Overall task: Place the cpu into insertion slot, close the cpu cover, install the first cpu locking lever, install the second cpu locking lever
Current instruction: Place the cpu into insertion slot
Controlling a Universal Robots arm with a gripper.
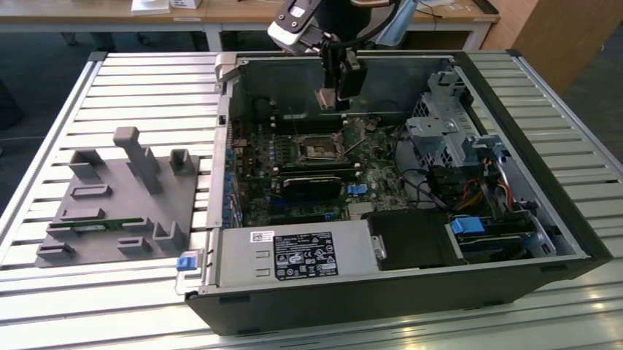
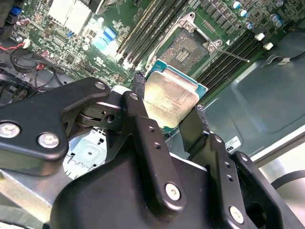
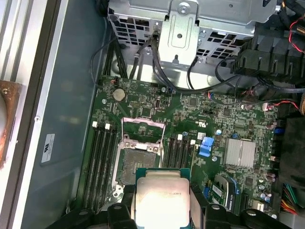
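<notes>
Cpu (image 2: 174, 95), a flat silvery-tan square chip, is clamped between the fingers of the black gripper (image 2: 169, 98). Dark-framed square insertion slot (image 3: 138, 163) lies uncovered.

silvery cpu (image 2: 171, 98) held tilted above bare insertion slot (image 3: 136, 164), cpu cover (image 3: 143, 120) flipped open

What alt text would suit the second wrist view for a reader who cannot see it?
The hand grips the cpu by two opposite edges, its silvery face toward the camera, clear of the green motherboard. Beyond it lies the insertion slot, its contacts exposed and no chip in it, flanked by long black slots.
</notes>
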